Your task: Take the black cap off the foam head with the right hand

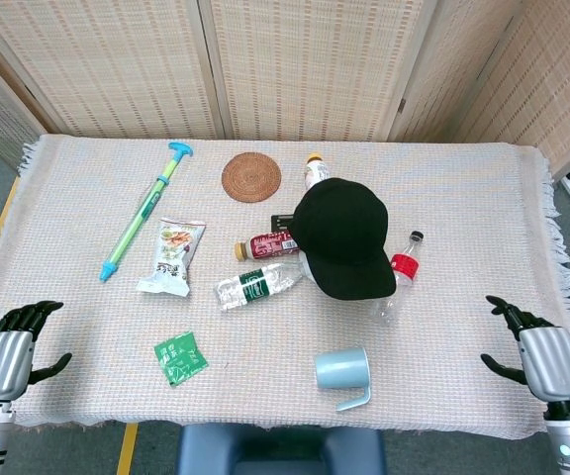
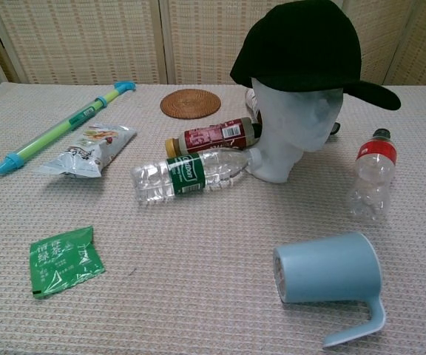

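Note:
A black cap [image 1: 344,237] [image 2: 302,46] sits on the white foam head [image 2: 293,132] near the middle of the table, its brim pointing toward the front right. My right hand [image 1: 540,356] hovers at the table's front right corner, fingers apart and empty, well away from the cap. At the front left corner my left hand [image 1: 8,358] also holds nothing, fingers loosely curled. Neither hand shows in the chest view.
Around the head lie a clear green-label bottle [image 1: 255,287], a red-label bottle [image 1: 268,244], and a black-capped bottle [image 1: 397,279]. A pale blue mug [image 1: 344,372] lies on its side in front. Further left are a snack bag [image 1: 173,255], green packet [image 1: 180,357], water pump toy [image 1: 146,209] and woven coaster [image 1: 251,177].

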`<control>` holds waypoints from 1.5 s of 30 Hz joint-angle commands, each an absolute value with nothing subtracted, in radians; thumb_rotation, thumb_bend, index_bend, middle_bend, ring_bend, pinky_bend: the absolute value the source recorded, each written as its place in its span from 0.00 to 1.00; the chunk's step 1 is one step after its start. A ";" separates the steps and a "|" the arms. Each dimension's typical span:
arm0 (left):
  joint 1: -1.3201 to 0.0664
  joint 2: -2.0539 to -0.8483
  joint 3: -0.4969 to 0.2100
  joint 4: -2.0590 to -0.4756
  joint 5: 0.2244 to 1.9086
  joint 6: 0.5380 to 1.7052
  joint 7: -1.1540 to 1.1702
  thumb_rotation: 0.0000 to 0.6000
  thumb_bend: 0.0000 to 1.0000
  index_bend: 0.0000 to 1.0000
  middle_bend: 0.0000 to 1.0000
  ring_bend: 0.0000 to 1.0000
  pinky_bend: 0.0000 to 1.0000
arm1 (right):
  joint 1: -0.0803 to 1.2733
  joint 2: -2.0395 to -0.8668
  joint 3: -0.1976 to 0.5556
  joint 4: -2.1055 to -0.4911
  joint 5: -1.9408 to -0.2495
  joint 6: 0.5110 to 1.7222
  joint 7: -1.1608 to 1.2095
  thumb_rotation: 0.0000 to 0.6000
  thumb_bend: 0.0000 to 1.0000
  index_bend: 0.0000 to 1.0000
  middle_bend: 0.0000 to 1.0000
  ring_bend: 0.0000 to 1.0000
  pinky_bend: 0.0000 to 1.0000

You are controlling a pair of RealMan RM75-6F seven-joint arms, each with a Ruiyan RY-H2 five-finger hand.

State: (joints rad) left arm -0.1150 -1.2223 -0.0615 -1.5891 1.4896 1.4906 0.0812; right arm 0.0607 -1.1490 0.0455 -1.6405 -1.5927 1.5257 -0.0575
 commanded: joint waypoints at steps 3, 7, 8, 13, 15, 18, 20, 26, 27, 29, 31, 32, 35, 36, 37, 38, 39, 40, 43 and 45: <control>-0.113 -1.215 -0.062 -1.596 1.495 1.497 0.076 1.00 0.22 0.25 0.27 0.23 0.24 | 0.116 -1.178 0.080 -1.649 -1.645 1.520 -0.083 1.00 0.01 0.24 0.65 0.71 0.90; -0.111 -1.210 -0.060 -1.602 1.506 1.507 0.071 1.00 0.22 0.25 0.27 0.23 0.24 | 0.174 -1.215 0.118 -1.674 -1.658 1.488 -0.117 1.00 0.01 0.26 0.79 0.82 1.00; -0.110 -1.208 -0.059 -1.603 1.508 1.509 0.070 1.00 0.22 0.25 0.27 0.23 0.24 | 0.189 -1.227 0.129 -1.676 -1.656 1.479 -0.123 1.00 0.01 0.27 0.81 0.84 1.00; -0.104 -1.201 -0.057 -1.604 1.511 1.518 0.062 1.00 0.22 0.25 0.27 0.23 0.24 | 0.263 -1.303 0.174 -1.675 -1.617 1.414 -0.143 1.00 0.02 0.30 0.85 0.88 1.00; -0.102 -1.197 -0.056 -1.603 1.511 1.521 0.059 1.00 0.22 0.25 0.27 0.23 0.24 | 0.286 -1.338 0.187 -1.663 -1.601 1.398 -0.147 1.00 0.02 0.31 0.85 0.88 1.00; -0.100 -1.194 -0.056 -1.602 1.510 1.523 0.056 1.00 0.22 0.25 0.27 0.23 0.24 | 0.311 -1.388 0.200 -1.640 -1.581 1.387 -0.146 1.00 0.02 0.33 0.85 0.88 1.00; -0.098 -1.192 -0.056 -1.601 1.509 1.524 0.054 1.00 0.22 0.25 0.27 0.23 0.24 | 0.324 -1.417 0.206 -1.623 -1.574 1.386 -0.148 1.00 0.03 0.34 0.85 0.88 1.00; -0.097 -1.187 -0.057 -1.602 1.508 1.524 0.051 1.00 0.22 0.25 0.27 0.23 0.24 | 0.355 -1.475 0.218 -1.573 -1.560 1.384 -0.142 1.00 0.07 0.37 0.85 0.88 1.00; -0.098 -1.187 -0.058 -1.603 1.508 1.524 0.050 1.00 0.22 0.25 0.27 0.23 0.24 | 0.362 -1.486 0.221 -1.561 -1.558 1.383 -0.138 1.00 0.08 0.38 0.85 0.88 1.00; -0.098 -1.187 -0.058 -1.602 1.509 1.524 0.050 1.00 0.22 0.25 0.27 0.23 0.24 | 0.372 -1.502 0.224 -1.543 -1.556 1.382 -0.131 1.00 0.10 0.40 0.85 0.88 1.00; -0.098 -1.188 -0.058 -1.601 1.509 1.524 0.050 1.00 0.22 0.25 0.27 0.23 0.24 | 0.384 -1.520 0.227 -1.522 -1.559 1.385 -0.122 1.00 0.14 0.42 0.85 0.88 1.00; -0.099 -1.187 -0.058 -1.601 1.508 1.523 0.050 1.00 0.22 0.25 0.27 0.23 0.24 | 0.390 -1.530 0.229 -1.510 -1.561 1.389 -0.118 1.00 0.18 0.45 0.85 0.88 1.00; -0.098 -1.186 -0.059 -1.601 1.507 1.523 0.048 1.00 0.22 0.25 0.27 0.23 0.24 | 0.399 -1.554 0.232 -1.481 -1.573 1.408 -0.097 1.00 0.30 0.53 0.86 0.88 1.00; -0.098 -1.185 -0.059 -1.600 1.507 1.523 0.047 1.00 0.22 0.25 0.27 0.23 0.24 | 0.402 -1.564 0.233 -1.468 -1.578 1.419 -0.087 1.00 0.34 0.57 0.86 0.88 1.00; -0.098 -1.185 -0.059 -1.600 1.507 1.523 0.047 1.00 0.22 0.25 0.27 0.23 0.24 | 0.404 -1.570 0.234 -1.458 -1.581 1.428 -0.079 1.00 0.37 0.60 0.86 0.89 1.00; -0.098 -1.184 -0.059 -1.599 1.506 1.523 0.046 1.00 0.22 0.25 0.27 0.23 0.24 | 0.405 -1.576 0.235 -1.449 -1.585 1.438 -0.069 1.00 0.40 0.64 0.87 0.89 1.00; -0.098 -1.184 -0.059 -1.598 1.505 1.522 0.045 1.00 0.22 0.25 0.27 0.23 0.24 | 0.405 -1.584 0.236 -1.437 -1.588 1.450 -0.057 1.00 0.43 0.68 0.87 0.89 1.00; -0.098 -1.185 -0.059 -1.598 1.505 1.521 0.045 1.00 0.22 0.25 0.27 0.23 0.24 | 0.406 -1.591 0.239 -1.428 -1.591 1.461 -0.047 1.00 0.46 0.72 0.88 0.90 1.00; -0.100 -1.187 -0.059 -1.596 1.506 1.518 0.043 1.00 0.22 0.25 0.27 0.23 0.24 | 0.411 -1.613 0.248 -1.397 -1.594 1.490 -0.019 1.00 0.50 0.78 0.89 0.91 1.00; -0.101 -1.188 -0.060 -1.595 1.507 1.518 0.043 1.00 0.22 0.25 0.27 0.23 0.24 | 0.415 -1.628 0.258 -1.379 -1.590 1.505 -0.004 1.00 0.52 0.82 0.90 0.91 1.00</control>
